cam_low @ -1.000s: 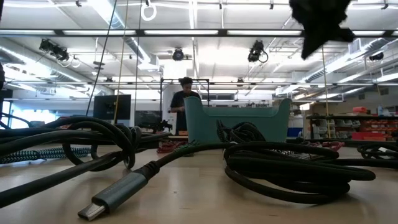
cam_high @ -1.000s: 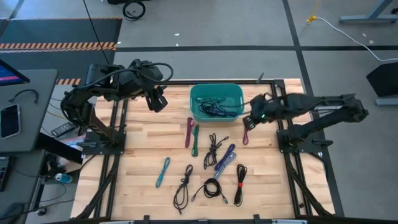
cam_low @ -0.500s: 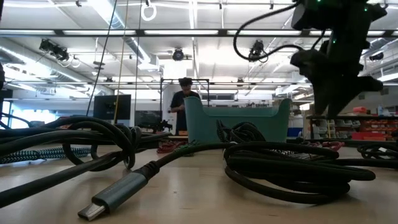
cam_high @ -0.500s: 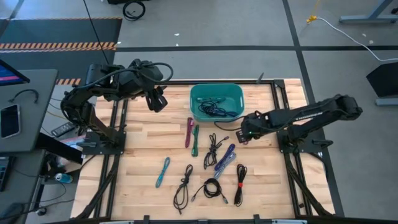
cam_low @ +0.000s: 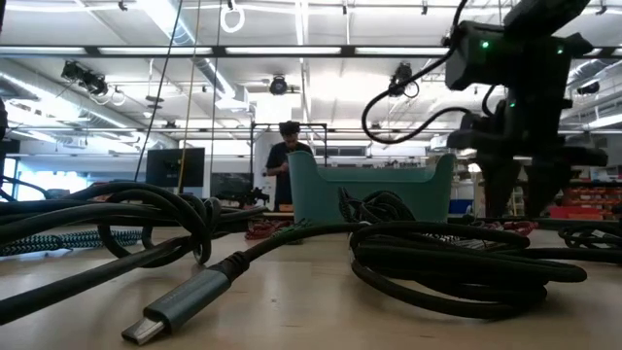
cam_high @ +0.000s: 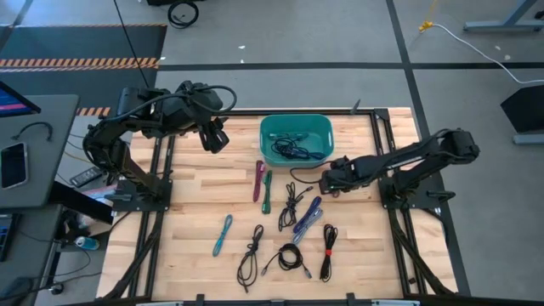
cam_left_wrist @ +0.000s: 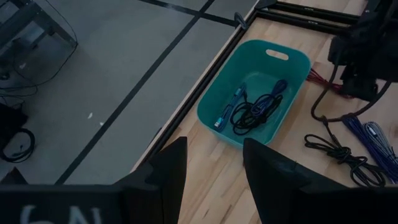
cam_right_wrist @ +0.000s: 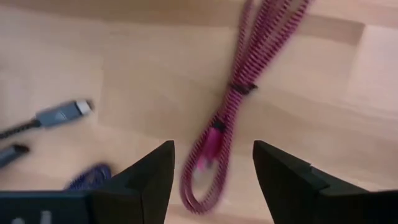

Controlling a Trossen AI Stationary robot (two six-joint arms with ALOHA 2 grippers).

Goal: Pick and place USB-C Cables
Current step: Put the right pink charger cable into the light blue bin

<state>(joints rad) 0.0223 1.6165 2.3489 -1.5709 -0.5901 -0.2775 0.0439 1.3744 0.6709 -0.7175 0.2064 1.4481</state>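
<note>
Pale wooden planks of the table (cam_high: pixel 191 204) carry most of the thin folded USB-C cables (cam_high: pixel 293 212); a few already lie in the teal rectangular plastic bin (cam_high: pixel 274 126) at the far edge. Just right of the bin, the right gripper (cam_high: pixel 326 180) hovers, fingers apart, above a magenta braided cable (cam_right_wrist: pixel 231 102). A second ago it was shut beside the bin; now it sits lower and nearer. A descent off-centre could nudge that cable instead of catching it. Far left, the left gripper (cam_high: pixel 214 140) waits, fingers parted, empty.
</note>
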